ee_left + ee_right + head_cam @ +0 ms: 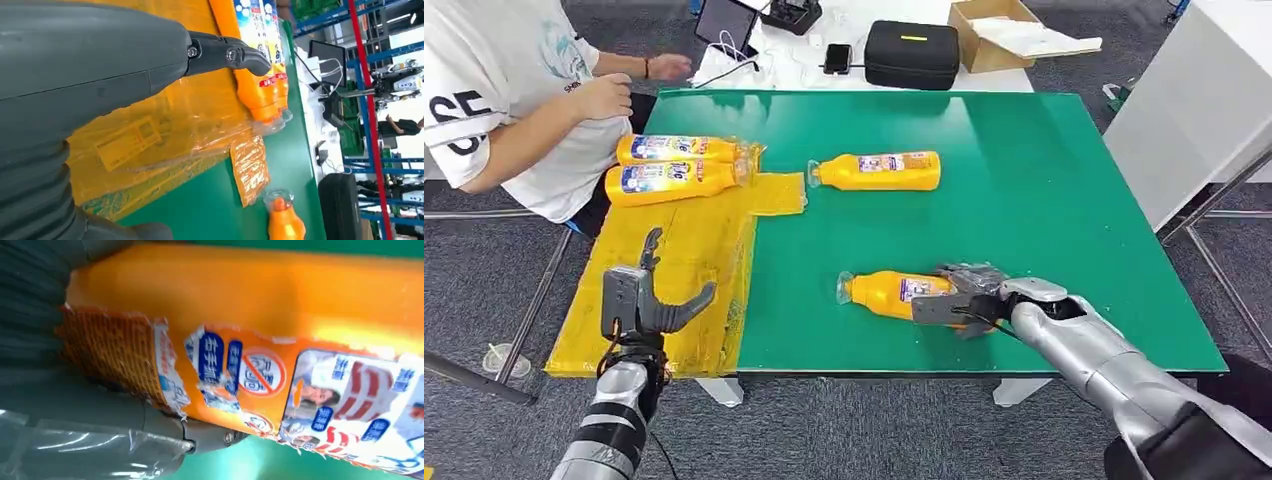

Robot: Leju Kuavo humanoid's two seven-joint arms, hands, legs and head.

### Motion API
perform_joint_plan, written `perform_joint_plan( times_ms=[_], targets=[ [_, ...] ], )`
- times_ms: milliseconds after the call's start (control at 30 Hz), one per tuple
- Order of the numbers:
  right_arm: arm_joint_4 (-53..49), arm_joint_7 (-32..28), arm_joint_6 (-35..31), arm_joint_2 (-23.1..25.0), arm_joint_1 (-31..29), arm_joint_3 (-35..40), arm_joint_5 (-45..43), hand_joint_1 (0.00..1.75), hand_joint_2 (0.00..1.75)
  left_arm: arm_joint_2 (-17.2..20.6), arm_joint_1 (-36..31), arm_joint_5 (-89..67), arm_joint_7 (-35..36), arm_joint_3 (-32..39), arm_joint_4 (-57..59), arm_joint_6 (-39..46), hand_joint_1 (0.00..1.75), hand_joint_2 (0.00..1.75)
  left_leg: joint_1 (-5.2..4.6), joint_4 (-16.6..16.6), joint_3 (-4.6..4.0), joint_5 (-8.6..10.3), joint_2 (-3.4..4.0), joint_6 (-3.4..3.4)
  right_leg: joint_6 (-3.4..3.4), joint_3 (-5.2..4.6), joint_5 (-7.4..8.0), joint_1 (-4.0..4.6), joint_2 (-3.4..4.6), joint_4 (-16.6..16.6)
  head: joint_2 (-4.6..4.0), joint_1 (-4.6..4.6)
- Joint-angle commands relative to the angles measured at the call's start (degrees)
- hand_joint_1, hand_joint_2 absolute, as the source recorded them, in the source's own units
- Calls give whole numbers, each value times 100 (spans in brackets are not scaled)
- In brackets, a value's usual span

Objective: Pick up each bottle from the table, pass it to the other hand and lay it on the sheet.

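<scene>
An orange bottle (884, 292) lies on its side near the front edge of the green mat (1044, 200), cap pointing left. My right hand (969, 295) grips its base end; in the right wrist view the torn label (280, 390) is close up, with my thumb (125, 415) against the bottle. My left hand (639, 300) hovers open above the near part of the yellow sheet (694, 250), holding nothing. Two more bottles (674, 148) (669, 181) lie side by side at the sheet's far end, also seen as the pair of bottles (260, 85). Another bottle (879, 171) lies mid-table.
A person (504, 90) in a white shirt sits at the far left corner, hands near the sheet's far end. A black case (912, 53), a phone and a cardboard box (1004, 30) sit beyond the mat. A white table (1194, 90) stands to the right.
</scene>
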Motion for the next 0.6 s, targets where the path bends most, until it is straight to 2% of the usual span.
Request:
perform_joint_plan(
  times_ms=[33,167,233,333,433,533,567,600],
  targets=[
    [495,-14,-6,283,103,149,21,175,175,0,-218,-18,22,58,377,-20,0,175,3,-5,13,3,5,2,-8,13,6,5,-1,-7,0,-2],
    [-84,-196,-309,83,438,-406,-143,175,175,-11,-129,-27,22,85,215,-90,0,175,6,-6,15,9,2,2,-16,15,18,9,-2,-9,0,-2],
    [-567,-244,-547,51,786,-972,-290,175,175,-27,-89,15,22,161,154,-198,0,175,7,-5,12,14,-4,1,-14,14,16,9,-7,-8,0,-2],
    [-1479,-196,-1424,404,1657,-2269,81,175,175,-92,98,-32,22,331,-111,-281,0,175,8,-8,16,16,-8,3,-15,23,12,11,-13,-12,0,0],
    [-1598,-122,-1337,496,1745,-2407,238,175,175,-107,142,-63,26,356,-186,-307,0,175,9,-9,17,6,9,3,-19,24,9,13,6,-12,0,0],
    [-2181,-619,-2847,1539,2380,-3713,1013,175,175,-208,390,58,173,448,-598,-685,0,175,7,-3,-20,11,13,0,-14,-16,17,9,18,-2,0,-4],
    [-2444,-636,-3335,1780,2533,-3909,1459,175,175,-248,495,142,254,442,-785,-869,0,175,7,-5,-13,6,14,2,-18,-10,12,10,13,-4,0,-4],
    [-2719,-782,-3636,2038,2691,-4116,1527,175,175,-288,581,206,341,416,-956,-971,0,175,8,-10,-5,3,20,1,-22,-6,10,12,18,-6,2,-2]
  ],
)
